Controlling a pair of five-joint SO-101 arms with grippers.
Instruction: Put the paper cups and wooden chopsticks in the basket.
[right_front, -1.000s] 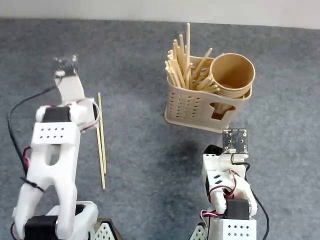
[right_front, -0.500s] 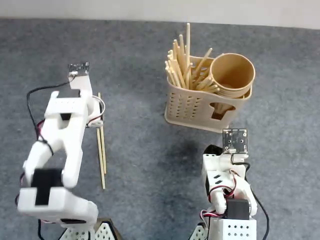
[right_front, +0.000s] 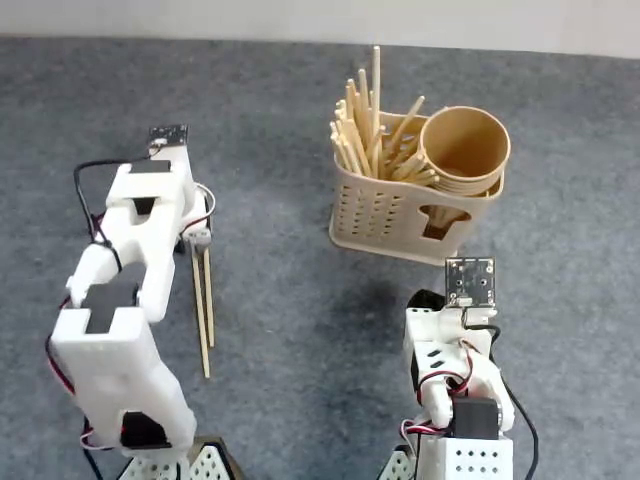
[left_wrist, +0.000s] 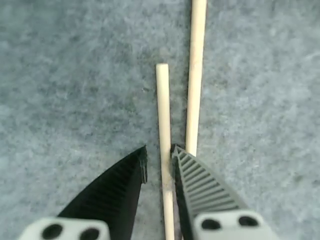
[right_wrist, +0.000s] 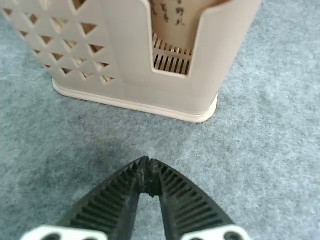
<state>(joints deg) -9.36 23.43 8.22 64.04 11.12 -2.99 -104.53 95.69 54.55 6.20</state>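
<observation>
Two wooden chopsticks (right_front: 204, 300) lie side by side on the grey carpet at the left. My left gripper (left_wrist: 159, 152) is low over their far ends, open by a narrow gap. One chopstick (left_wrist: 162, 100) runs between its fingers; the other chopstick (left_wrist: 196, 75) lies just outside one finger. In the high view the left gripper (right_front: 198, 240) sits at the sticks' upper end. The beige basket (right_front: 385, 215) holds several chopsticks (right_front: 365, 125) and stacked paper cups (right_front: 465, 145). My right gripper (right_wrist: 147, 162) is shut on nothing, a short way in front of the basket (right_wrist: 125, 60).
The right arm (right_front: 450, 350) stands folded just below the basket in the high view. Grey carpet (right_front: 290, 330) lies bare between the two arms and around the basket. A pale wall edge runs along the far side.
The left arm has lowered over the two loose chopsticks, bringing its gripper down onto their upper ends. The right arm has kept still.
</observation>
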